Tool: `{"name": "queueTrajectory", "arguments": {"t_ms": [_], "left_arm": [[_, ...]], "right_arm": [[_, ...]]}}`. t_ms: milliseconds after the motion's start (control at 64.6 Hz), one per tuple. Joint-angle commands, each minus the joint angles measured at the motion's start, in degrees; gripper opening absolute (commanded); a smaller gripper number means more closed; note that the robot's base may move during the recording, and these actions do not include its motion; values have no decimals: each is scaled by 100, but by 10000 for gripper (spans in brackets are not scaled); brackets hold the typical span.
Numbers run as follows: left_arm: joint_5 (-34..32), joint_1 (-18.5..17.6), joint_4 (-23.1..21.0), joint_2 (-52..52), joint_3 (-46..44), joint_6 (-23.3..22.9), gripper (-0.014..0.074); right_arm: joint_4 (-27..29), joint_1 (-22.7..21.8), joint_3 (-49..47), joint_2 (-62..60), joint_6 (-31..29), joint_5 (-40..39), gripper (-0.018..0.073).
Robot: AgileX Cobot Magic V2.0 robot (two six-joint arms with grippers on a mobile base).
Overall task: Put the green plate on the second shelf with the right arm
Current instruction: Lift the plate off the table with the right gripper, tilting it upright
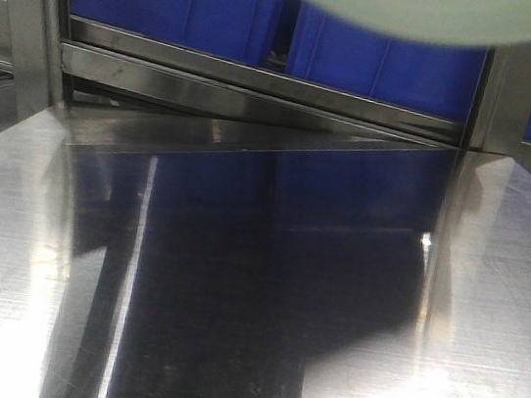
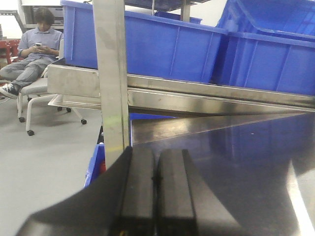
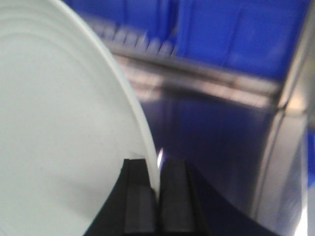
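The green plate [image 3: 59, 132] is pale sage with faint rings and fills the left of the right wrist view. My right gripper [image 3: 156, 169] is shut on its rim, one finger on each face. The plate's lower edge [image 1: 420, 11] also shows at the top of the front view, held in the air above the steel shelf surface [image 1: 253, 286]. My left gripper [image 2: 155, 162] is shut and empty, low over the steel surface near an upright post [image 2: 111, 73].
Blue plastic bins [image 1: 384, 62] stand behind a steel rail [image 1: 262, 85] at the back. Steel uprights [image 1: 24, 17] flank the surface. A seated person [image 2: 34, 54] is far left, beyond the rack.
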Motion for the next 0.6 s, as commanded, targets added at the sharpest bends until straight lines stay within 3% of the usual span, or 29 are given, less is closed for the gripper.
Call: {"name": "queueTrajectory", "arguments": {"t_ms": [0,232,387,588], "left_arm": [[-514,-26,-18,-100,227,-12,130],[-514,-26,-18,-100,227,-12,130],[-514,-26,-18,-100,227,-12,130],[-514,-26,-18,-100,227,-12,130]], "right_arm": [[-31,-315,260,-536,-16,-1807,56],[-31,-1156,1764,-2039,-53,-3155,56],[-31,-1427,2655,-2922,-228,-3168,56],[-72,-1456,3665,-3566,-261,-3182,56]]}}
